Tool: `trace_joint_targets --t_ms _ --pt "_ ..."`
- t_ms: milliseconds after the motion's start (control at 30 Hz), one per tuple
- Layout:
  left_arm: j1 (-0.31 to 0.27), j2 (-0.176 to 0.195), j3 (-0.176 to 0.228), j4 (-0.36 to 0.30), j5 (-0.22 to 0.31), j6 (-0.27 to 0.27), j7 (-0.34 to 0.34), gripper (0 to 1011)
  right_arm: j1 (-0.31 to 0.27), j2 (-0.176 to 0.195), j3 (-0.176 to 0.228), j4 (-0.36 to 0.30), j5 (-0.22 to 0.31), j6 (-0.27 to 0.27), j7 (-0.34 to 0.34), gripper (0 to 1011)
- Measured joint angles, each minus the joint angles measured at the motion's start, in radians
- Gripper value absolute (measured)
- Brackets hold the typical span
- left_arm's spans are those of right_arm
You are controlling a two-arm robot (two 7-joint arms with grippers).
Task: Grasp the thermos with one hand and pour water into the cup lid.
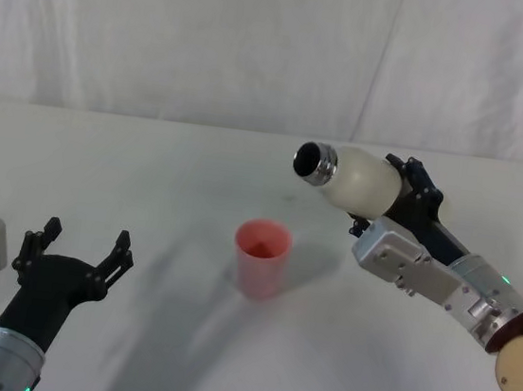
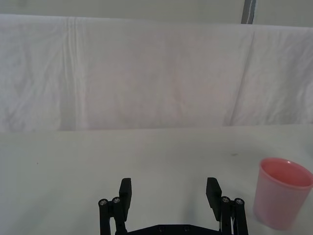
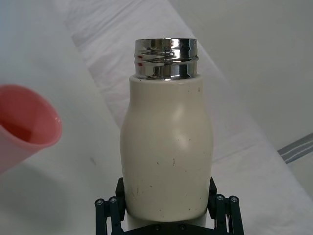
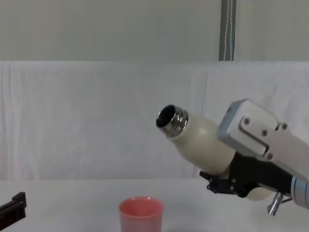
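Observation:
The cream-white thermos (image 1: pixel 359 179) hangs in the air, tilted with its open steel neck (image 1: pixel 313 162) pointing left and slightly up; my right gripper (image 1: pixel 406 196) is shut on its lower body. From the chest the thermos (image 4: pixel 203 140) sits above and to the right of the cup lid (image 4: pixel 141 213). The pink cup lid (image 1: pixel 261 258) stands upright on the white table, below and left of the neck, with a little liquid at its bottom. In the right wrist view the thermos (image 3: pixel 166 147) rises between the fingers, cup lid (image 3: pixel 24 122) beside it. My left gripper (image 1: pixel 83 248) rests open at the near left.
A white cloth hangs behind the table (image 1: pixel 158 335). A round tan disc (image 1: pixel 519 372) sits on the right arm's wrist at the right edge. The left wrist view has the cup lid (image 2: pixel 282 192) standing to one side of the open fingers.

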Motion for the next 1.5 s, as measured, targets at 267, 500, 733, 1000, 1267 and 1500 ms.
trace_joint_targets --t_ms 267,500,733,1000,1267,1500 --pt "0.000 0.000 0.000 0.000 0.000 0.000 0.000 1001 0.032 -0.012 -0.024 0.069 -0.025 -0.024 -0.015 950" --pt "0.000 0.000 0.000 0.000 0.000 0.000 0.000 1001 0.068 -0.021 -0.048 0.127 -0.051 -0.044 -0.024 950" --pt "0.000 0.000 0.000 0.000 0.000 0.000 0.000 1001 0.103 -0.017 -0.078 0.176 -0.092 -0.054 -0.036 950" --pt "0.000 0.000 0.000 0.000 0.000 0.000 0.000 1001 0.116 -0.007 -0.098 0.193 -0.125 -0.048 -0.046 950" --pt "0.000 0.000 0.000 0.000 0.000 0.000 0.000 1001 0.123 0.002 -0.115 0.195 -0.159 -0.031 -0.064 950" --pt "0.000 0.000 0.000 0.000 0.000 0.000 0.000 1001 0.125 0.011 -0.127 0.182 -0.187 -0.018 -0.075 950"
